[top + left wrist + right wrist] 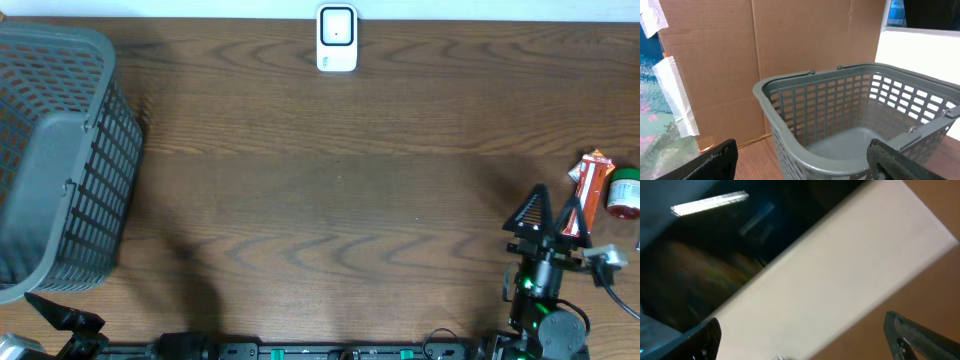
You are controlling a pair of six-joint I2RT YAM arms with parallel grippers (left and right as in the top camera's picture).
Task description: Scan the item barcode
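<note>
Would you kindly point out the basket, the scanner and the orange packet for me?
basket [105, 190]: overhead view, on its meshed side wall.
scanner [337, 38]: overhead view, middle of its white face.
orange packet [593, 185]: overhead view, middle of the wrapper.

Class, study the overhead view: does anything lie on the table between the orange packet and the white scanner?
Nothing visible does. Only tabletop runs from the orange packet at the right edge to the white scanner at the far edge; the grey basket stands far left, off that path.

Basket [100, 190] left; scanner [337, 38] rear centre; packet [594, 182], jar [626, 193] right.
</note>
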